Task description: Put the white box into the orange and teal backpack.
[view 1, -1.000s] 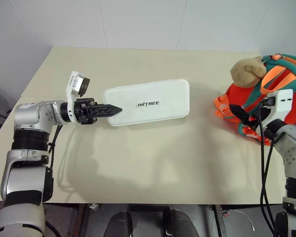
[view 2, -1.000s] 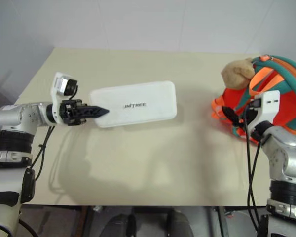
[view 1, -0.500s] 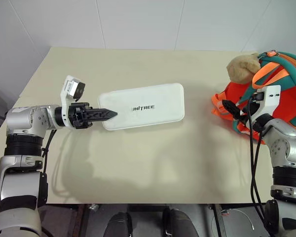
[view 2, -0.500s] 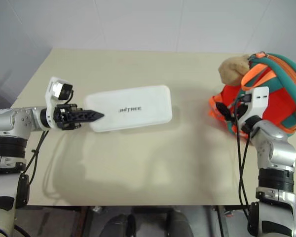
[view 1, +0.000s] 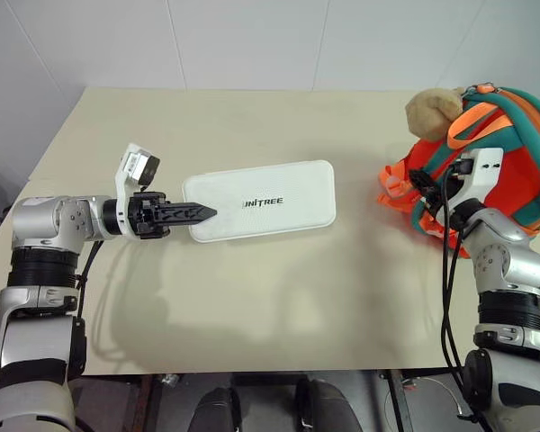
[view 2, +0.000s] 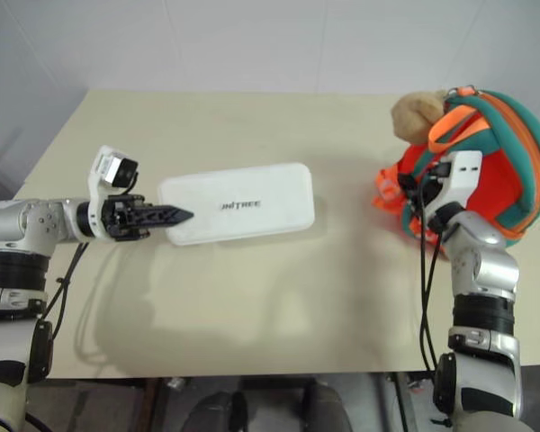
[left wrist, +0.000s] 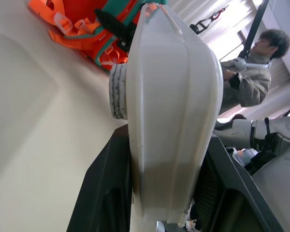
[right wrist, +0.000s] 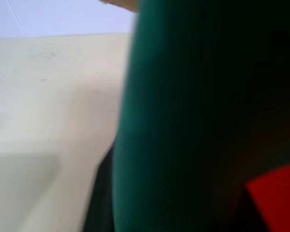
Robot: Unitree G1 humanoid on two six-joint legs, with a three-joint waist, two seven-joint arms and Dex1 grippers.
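Above the beige table (view 1: 252, 297) under white wall tiles hangs the flat, elongated white plastic box (view 1: 265, 198), its long axis running toward the small orange and teal fabric backpack (view 1: 513, 153) well to its right. At the box's far end from the backpack, the left end effector (view 1: 202, 213) clamps its short edge. The right end effector (view 1: 425, 183) presses among the backpack's straps (whether clenched, I cannot tell).
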